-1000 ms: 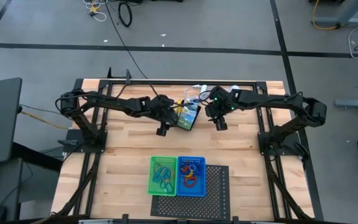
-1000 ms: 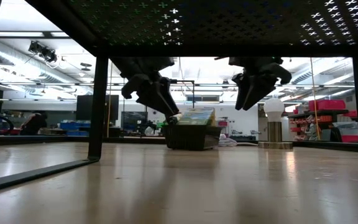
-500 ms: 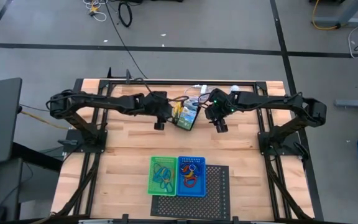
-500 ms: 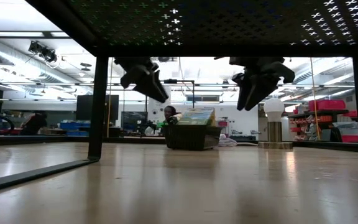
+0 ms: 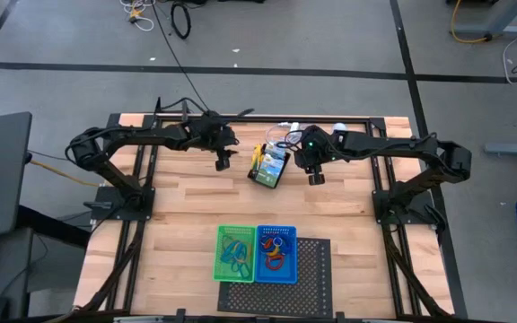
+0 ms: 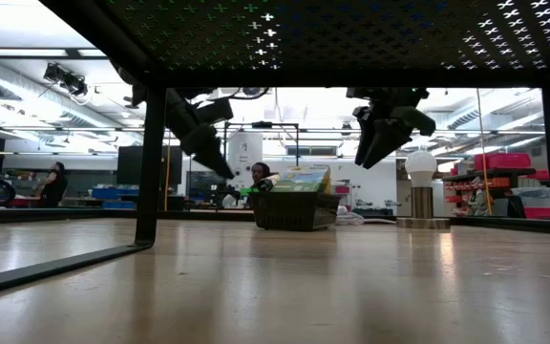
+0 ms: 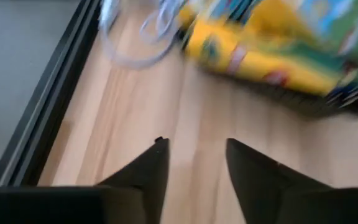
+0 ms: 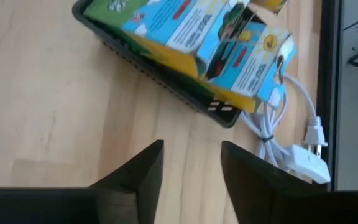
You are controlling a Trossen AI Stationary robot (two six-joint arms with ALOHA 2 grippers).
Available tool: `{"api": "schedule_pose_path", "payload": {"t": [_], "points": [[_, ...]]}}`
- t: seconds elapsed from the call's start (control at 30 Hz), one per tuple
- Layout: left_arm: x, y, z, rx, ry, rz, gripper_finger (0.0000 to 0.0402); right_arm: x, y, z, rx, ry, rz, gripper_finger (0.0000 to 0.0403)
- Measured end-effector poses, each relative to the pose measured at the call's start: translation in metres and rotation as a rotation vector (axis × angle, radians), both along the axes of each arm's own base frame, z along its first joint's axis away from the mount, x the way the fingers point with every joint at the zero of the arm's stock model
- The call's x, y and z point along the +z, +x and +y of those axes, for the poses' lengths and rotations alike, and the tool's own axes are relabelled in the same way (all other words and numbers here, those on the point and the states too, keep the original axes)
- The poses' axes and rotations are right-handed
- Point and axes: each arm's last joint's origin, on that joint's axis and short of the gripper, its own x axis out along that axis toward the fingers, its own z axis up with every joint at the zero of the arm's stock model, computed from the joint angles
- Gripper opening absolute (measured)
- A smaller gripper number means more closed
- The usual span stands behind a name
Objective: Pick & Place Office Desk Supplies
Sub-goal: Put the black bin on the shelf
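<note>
A black tray [image 5: 267, 178] sits mid-table toward the far side. It holds the yellow-green crayon box [image 5: 275, 163] and small blue-and-white boxes [image 8: 244, 59]. My left gripper [image 5: 223, 161] hangs open in the air to the tray's left, and its wrist view shows the crayon box [image 7: 260, 53] ahead of its fingers. My right gripper [image 5: 316, 175] hovers open to the tray's right, above bare wood beside the tray [image 8: 166, 68]. A green tray [image 5: 234, 253] and a blue tray [image 5: 276, 253] with coloured loops stand near the near edge.
A white coiled cable [image 8: 272, 134] with its plug lies behind the black tray. A white bulb on a round base [image 6: 420, 170] stands far right. A large black perforated sheet [image 5: 312, 274] lies under the green and blue trays. The dark frame rail [image 7: 48, 106] runs along the far edge.
My left gripper has drawn back from the black tray's left side, moving level toward the table's far-left. My right gripper has shifted slightly toward the far edge. The tray and its boxes have stayed in place.
</note>
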Motion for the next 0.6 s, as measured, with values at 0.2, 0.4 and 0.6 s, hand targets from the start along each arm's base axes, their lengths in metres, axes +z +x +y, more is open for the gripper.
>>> {"api": "schedule_pose_path", "payload": {"t": [0.2, 0.4, 0.6], "points": [[-0.011, 0.006, 0.000, -0.101, -0.040, -0.008, 0.0043, 0.000, 0.001, 0.000, -0.019, 0.025, -0.018, 0.0085], [-0.019, 0.013, 0.001, -0.140, -0.083, -0.029, 0.0005, -0.001, -0.001, 0.002, -0.010, 0.058, -0.004, 0.0010], [-0.021, 0.024, 0.000, -0.193, -0.156, -0.019, 0.0003, -0.003, -0.004, 0.003, -0.008, 0.074, 0.029, 0.0005]]}}
